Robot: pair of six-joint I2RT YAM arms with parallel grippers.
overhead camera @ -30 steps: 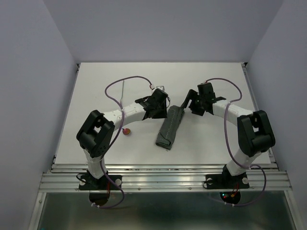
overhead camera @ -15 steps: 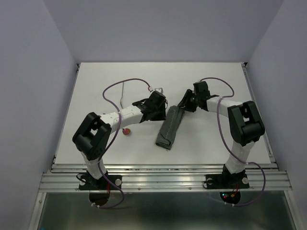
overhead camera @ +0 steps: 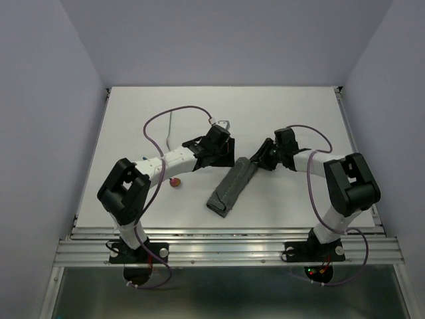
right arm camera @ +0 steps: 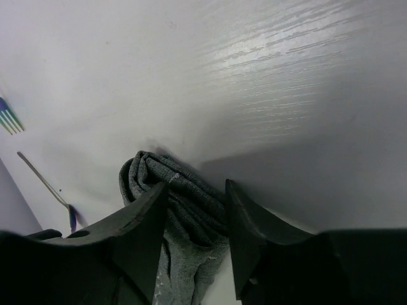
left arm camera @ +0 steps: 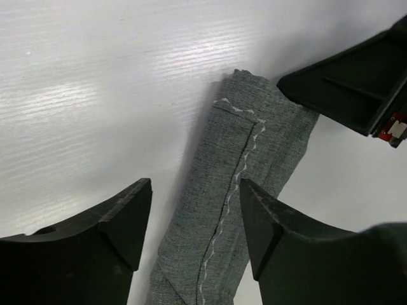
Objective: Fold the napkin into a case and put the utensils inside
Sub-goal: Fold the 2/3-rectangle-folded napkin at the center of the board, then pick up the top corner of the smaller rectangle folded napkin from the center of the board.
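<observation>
Setting: white table [overhead camera: 299, 113] boxed in by pale lilac walls [overhead camera: 199, 40].
Top view: the case [overhead camera: 229, 189] lies slantwise mid-table. The left gripper [overhead camera: 226, 154] is just beside its far end and the right gripper [overhead camera: 264, 154] is at that end. The red-bowled spoon [overhead camera: 175, 183] rests left of the case, and the slim grey utensil [overhead camera: 170, 129] lies farther back. Both are outside the cloth.
Left wrist view: the left gripper [left arm camera: 194, 222] has its fingers [left arm camera: 114, 222] spread, straddling the case [left arm camera: 241, 171] and gripping nothing.
Right wrist view: the right gripper [right arm camera: 194, 235] pinches the bunched end of the case [right arm camera: 181, 190]. The slim grey utensil [right arm camera: 41, 181] lies beyond it.
Step in hand: probably lifting the pouch mouth. It is best to hold only the top layer, raise it gently and keep the folds flat, so that the left arm is free to fetch a utensil.
Change: the case has been dragged nearer and slants more. The right jaws have closed in on it and the left have let go.
</observation>
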